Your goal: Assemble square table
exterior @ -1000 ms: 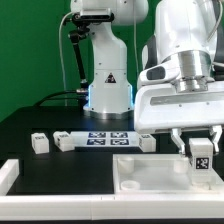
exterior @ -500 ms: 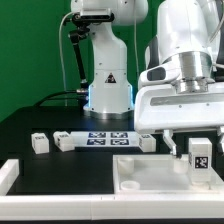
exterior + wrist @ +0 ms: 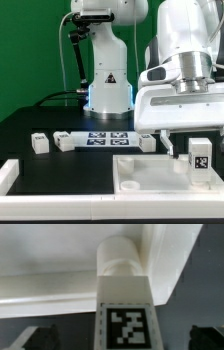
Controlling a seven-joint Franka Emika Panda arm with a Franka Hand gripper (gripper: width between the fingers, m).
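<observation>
On black tabletop point(image 3: 30, 125), square panel point(image 3: 150, 175); green wall point(image 3: 30, 50) behind.

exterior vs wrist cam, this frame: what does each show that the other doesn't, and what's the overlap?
Exterior only: the arm's base, three loose legs, the marker board, the long white bar, and most of the square panel.
Wrist only: a close look at the tagged leg, with its end on the panel's round corner post.
Both: that leg upright on the panel, and the open gripper straddling it with its fingers clear on both sides.
</observation>
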